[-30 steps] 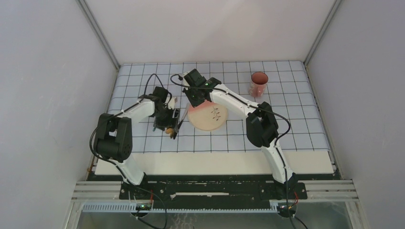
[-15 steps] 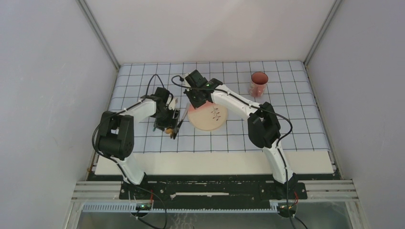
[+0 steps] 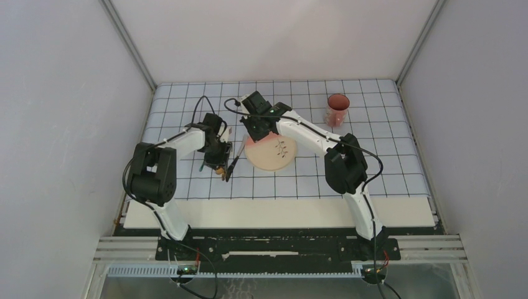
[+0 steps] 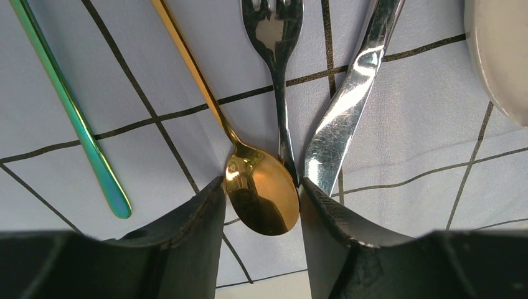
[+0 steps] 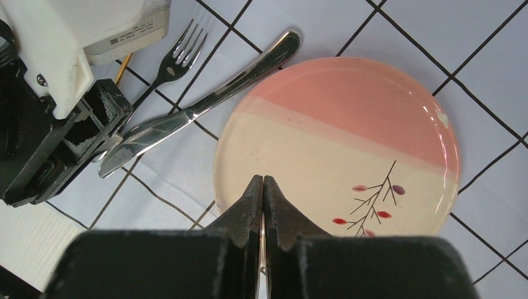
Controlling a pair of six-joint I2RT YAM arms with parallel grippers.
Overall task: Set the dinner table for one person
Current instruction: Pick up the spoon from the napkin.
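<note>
Two tools work above the stiff cream counter (image 3: 280, 213), bare along its near edge: left tool (image 4: 260, 187) half-narrowed astride the bowl of a light, probably slippery gold spoon (image 4: 258, 212), grip unclear, neck the surer hold; right tool (image 5: 262, 184) pinched shut over the plate (image 5: 348, 124).

we see our right gripper (image 5: 263, 179) with its 2 fingers pressed together over the far left rim of a pink and cream plate (image 5: 348, 124) with a branch motif. 1 silver knife (image 5: 193, 109) lies slantwise on the gridded cloth (image 5: 473, 56), handle against the plate's rim, a fork (image 5: 163, 70) just beside it. the left arm (image 5: 62, 68) sits at the blade end.
</note>
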